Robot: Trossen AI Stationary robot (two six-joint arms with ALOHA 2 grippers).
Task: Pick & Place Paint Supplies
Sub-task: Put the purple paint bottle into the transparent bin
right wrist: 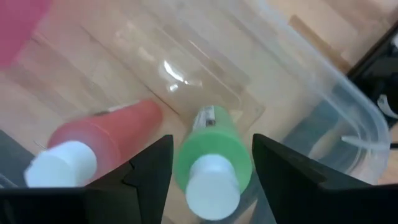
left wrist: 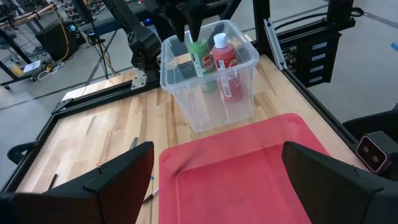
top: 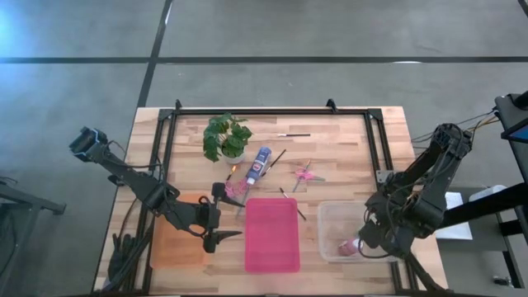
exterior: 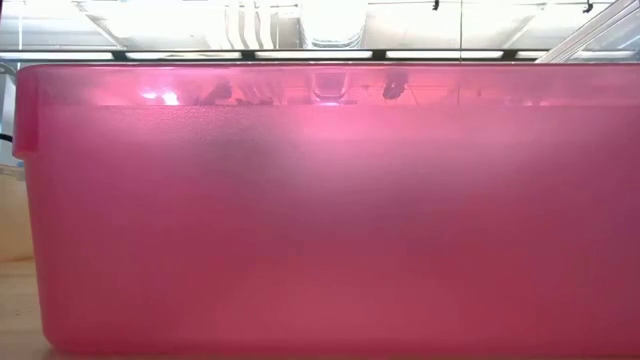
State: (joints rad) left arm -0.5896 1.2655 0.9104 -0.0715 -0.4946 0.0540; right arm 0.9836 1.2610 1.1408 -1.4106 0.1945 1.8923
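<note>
A clear bin [top: 351,221] at the table's near right holds a green bottle [right wrist: 208,152] and a pink-red bottle [right wrist: 99,146], both standing with their white caps up [left wrist: 214,59]. My right gripper [right wrist: 211,140] points down into the bin, open, one finger on each side of the green bottle's top, with a thin gap on both sides. My left gripper [left wrist: 214,180] hangs open over the near left of the table [top: 221,235], holding nothing. A blue-and-white bottle [top: 260,165], two pink scissors [top: 305,174] [top: 235,190] and thin brushes [top: 294,134] lie on the table.
A pink tray [top: 272,235] lies between the two arms and fills the low view [exterior: 320,210]. A potted plant [top: 227,138] stands at the far left. An orange mat [top: 175,243] lies under the left arm. A black frame [top: 272,110] rims the table.
</note>
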